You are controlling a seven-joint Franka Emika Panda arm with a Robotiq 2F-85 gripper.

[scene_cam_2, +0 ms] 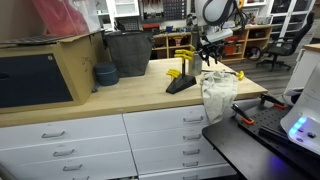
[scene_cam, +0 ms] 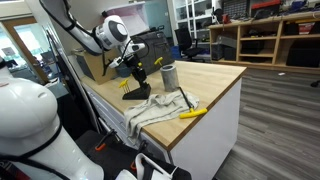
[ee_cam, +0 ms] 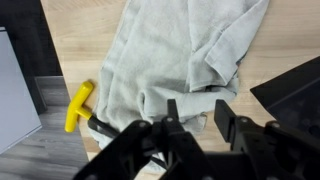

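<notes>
Hovering above the towel [ee_cam: 190,50], the end effector [ee_cam: 197,118] has its fingers spread apart and grips nothing. The towel lies crumpled on the counter [scene_cam: 215,75], one end hanging over the edge. A yellow tool [ee_cam: 79,105] lies just beside the towel and a black stand [scene_cam: 137,93] is near it.

Workshop or lab: wooden workbench [scene_cam_2: 120,95] with drawers [scene_cam_2: 60,140], storage shelving [scene_cam: 275,35], office chairs [scene_cam: 183,42].

White rounded arm [scene_cam: 92,36], black joints, black jaws
</notes>
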